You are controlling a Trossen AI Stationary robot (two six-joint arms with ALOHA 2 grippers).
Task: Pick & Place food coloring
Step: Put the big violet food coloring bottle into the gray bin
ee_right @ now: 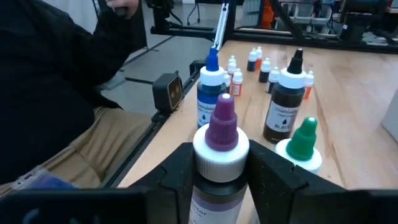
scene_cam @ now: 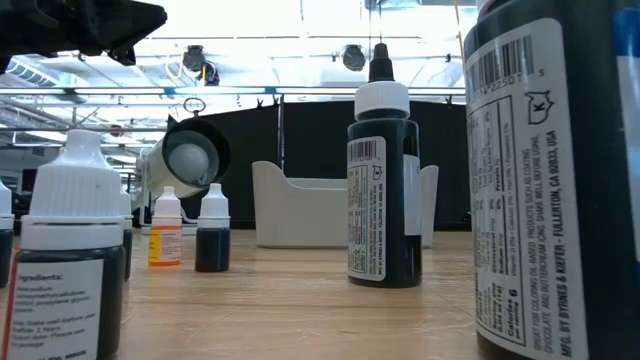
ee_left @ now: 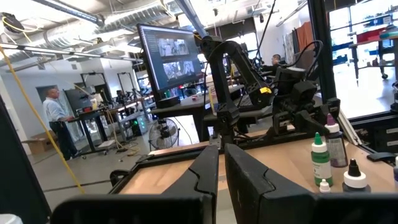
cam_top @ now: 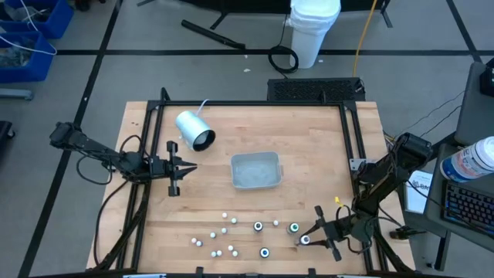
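The right gripper (ee_right: 217,165) sits low at the bench's near right corner, its two dark fingers (ee_right: 180,171) pressed against either side of a purple-tipped food coloring bottle (ee_right: 219,134), just under its white cap; the bottle stands upright between them. Just beside it stands a green-tipped bottle (ee_right: 303,143), and a little farther off a black-tipped one (ee_right: 286,99) and a blue-tipped one (ee_right: 210,90). Beyond these, small white-capped bottles (ee_right: 258,62) stand scattered.

From above, the whole set of bottles (cam_top: 231,232) lies strewn along the near edge of the bench (cam_top: 309,131), from the middle to the right gripper (cam_top: 309,238), all standing on bare wood.

The left gripper (cam_top: 185,167) hovers over the left-middle part of the bench, well apart from the bottles, its fingers (ee_left: 205,177) drawn nearly together with nothing between them.

A shallow grey tray (cam_top: 255,170) rests near the bench's centre; no bottle shows inside it. A white-and-grey cylinder (cam_top: 194,130) with a cord lies on its side toward the far left corner.

The bench is light wood framed by dark rails. Past its far edge stand a white bucket (cam_top: 315,31) on the floor and blue bins (cam_top: 31,31) at the far left. A person (ee_left: 57,112) stands deep in the workshop, near desks and a monitor (ee_left: 171,59).
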